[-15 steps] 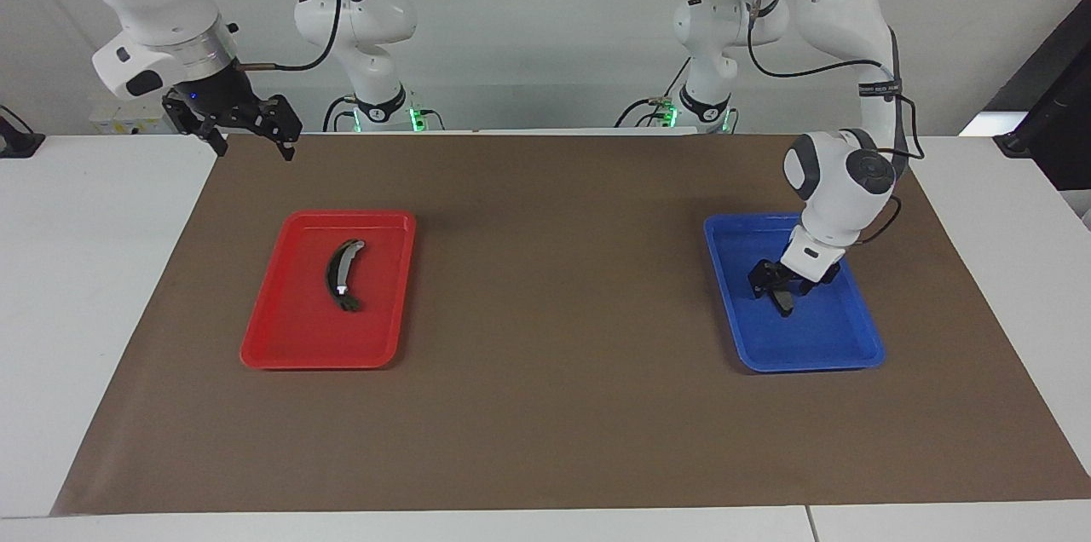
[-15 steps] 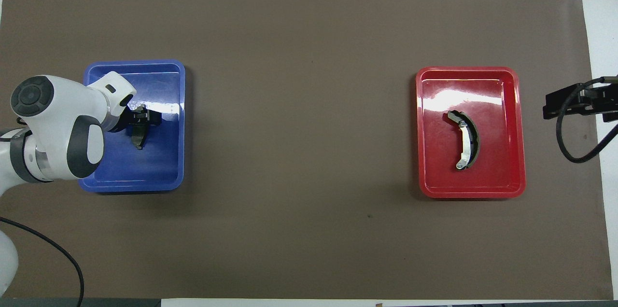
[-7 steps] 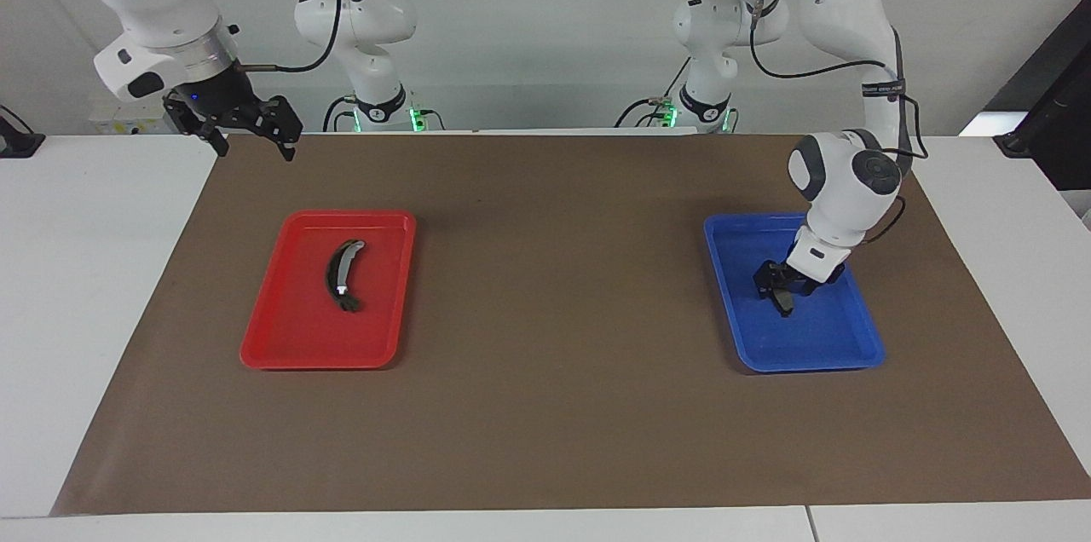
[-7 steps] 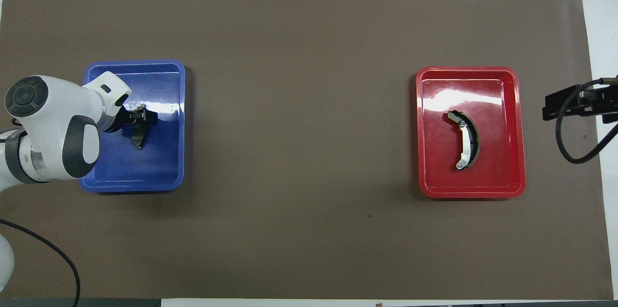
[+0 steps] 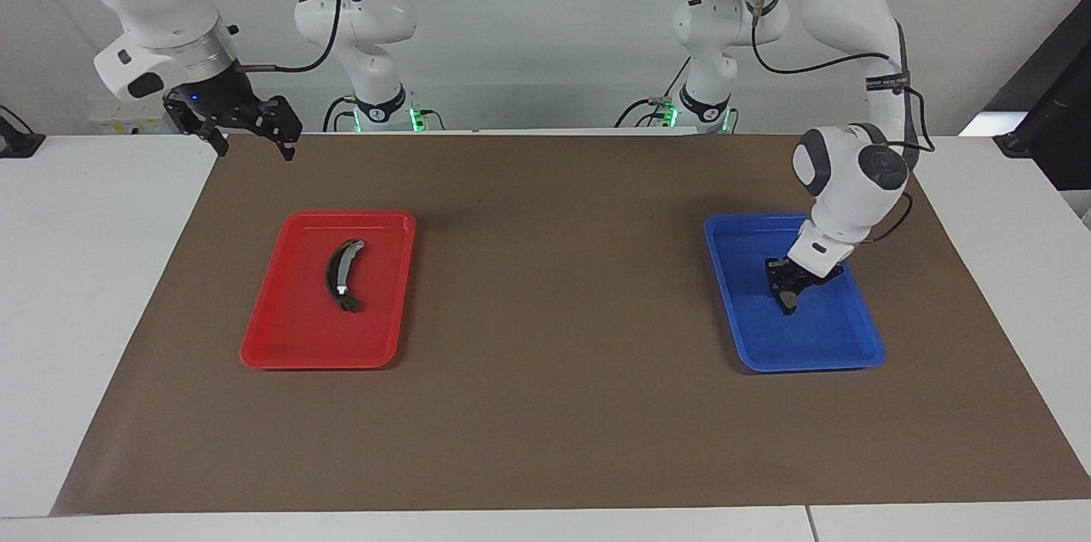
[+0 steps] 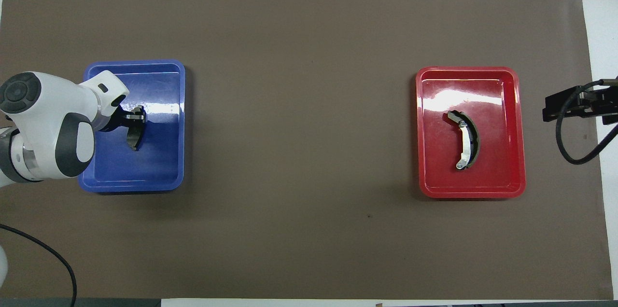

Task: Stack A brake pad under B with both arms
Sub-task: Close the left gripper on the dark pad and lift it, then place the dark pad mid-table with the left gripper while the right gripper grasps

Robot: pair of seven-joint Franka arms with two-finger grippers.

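The short, stubby dark grey pad A (image 5: 789, 300) (image 6: 133, 136) is in the blue tray (image 5: 839, 346) (image 6: 164, 172) at the left arm's end of the table. My left gripper (image 5: 785, 283) (image 6: 137, 118) is down in that tray, shut on the pad, which stands tilted on its edge. The long crescent pad B (image 5: 341, 276) (image 6: 466, 140), with its pale silvery strip, lies flat in the red tray (image 5: 290, 342) (image 6: 512, 186). My right gripper (image 5: 253, 148) (image 6: 569, 104) is open and empty, up in the air over the mat's edge at the right arm's end, where the arm waits.
A brown mat (image 5: 554, 406) (image 6: 299, 104) covers the table between the two trays. The white table top (image 5: 94, 286) shows beyond the mat's edges. A black cable (image 6: 577, 145) hangs from the right arm's wrist.
My left gripper's fingers have closed on the short pad, and the pad has tipped from lying flat to standing on its edge. The left wrist has drawn back slightly. The right arm has not moved.
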